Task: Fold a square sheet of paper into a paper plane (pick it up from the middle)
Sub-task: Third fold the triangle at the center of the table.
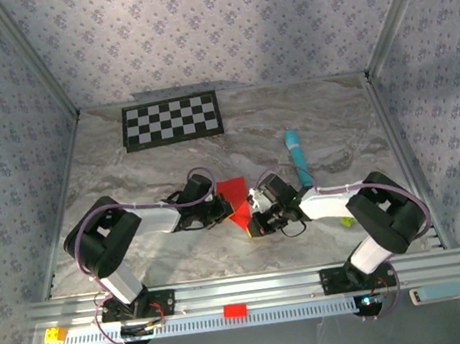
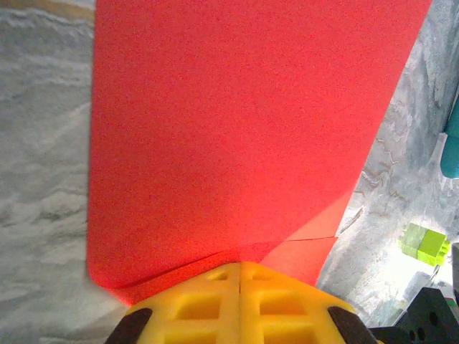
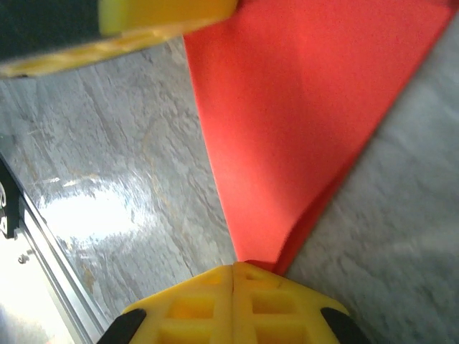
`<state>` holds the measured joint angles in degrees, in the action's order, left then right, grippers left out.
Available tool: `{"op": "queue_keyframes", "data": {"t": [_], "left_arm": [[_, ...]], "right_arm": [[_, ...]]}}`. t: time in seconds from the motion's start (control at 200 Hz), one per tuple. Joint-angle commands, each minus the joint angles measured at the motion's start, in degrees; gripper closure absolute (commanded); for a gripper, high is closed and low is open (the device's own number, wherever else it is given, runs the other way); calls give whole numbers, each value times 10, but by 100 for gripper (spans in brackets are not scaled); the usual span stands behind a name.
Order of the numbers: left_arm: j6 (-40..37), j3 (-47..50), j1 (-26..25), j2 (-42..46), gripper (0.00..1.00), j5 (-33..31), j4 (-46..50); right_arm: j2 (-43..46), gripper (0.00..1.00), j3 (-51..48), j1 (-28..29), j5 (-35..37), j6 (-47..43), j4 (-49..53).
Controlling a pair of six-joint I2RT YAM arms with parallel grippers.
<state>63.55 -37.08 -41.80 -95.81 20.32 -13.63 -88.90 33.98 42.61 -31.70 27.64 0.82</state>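
The square sheet of paper (image 1: 232, 190) is bright red and lies folded into overlapping layers on the marble table between my two arms. In the left wrist view the paper (image 2: 229, 129) spreads wide, with a lower flap and a diagonal fold edge showing at the right. My left gripper (image 2: 239, 266) has its yellow fingers pressed together on the paper's near edge. In the right wrist view the paper (image 3: 301, 122) narrows to a point, and my right gripper (image 3: 235, 266) is shut on that tip. From above, the left gripper (image 1: 222, 213) and right gripper (image 1: 254, 219) stand close together.
A black-and-white checkerboard (image 1: 173, 121) lies at the back left. A teal stick (image 1: 298, 157) lies behind the right arm. A green block (image 2: 424, 244) sits to the right of the paper. A small red block (image 1: 234, 310) and a yellow block (image 1: 55, 334) rest on the front rail.
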Motion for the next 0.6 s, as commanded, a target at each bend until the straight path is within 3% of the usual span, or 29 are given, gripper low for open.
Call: {"op": "queue_keyframes", "data": {"t": [0.0,0.3,0.595], "left_arm": [[-1,7,-1,-26,100,-32,56],[-1,5,-2,-21,100,-28,55],[1,5,-2,-19,100,-29,52]], "right_arm": [[18,94,-21,-2,-19,-21,52],[86,94,10,-32,-68,13,41],[-21,92,91,-26,-50,50,24]]}}
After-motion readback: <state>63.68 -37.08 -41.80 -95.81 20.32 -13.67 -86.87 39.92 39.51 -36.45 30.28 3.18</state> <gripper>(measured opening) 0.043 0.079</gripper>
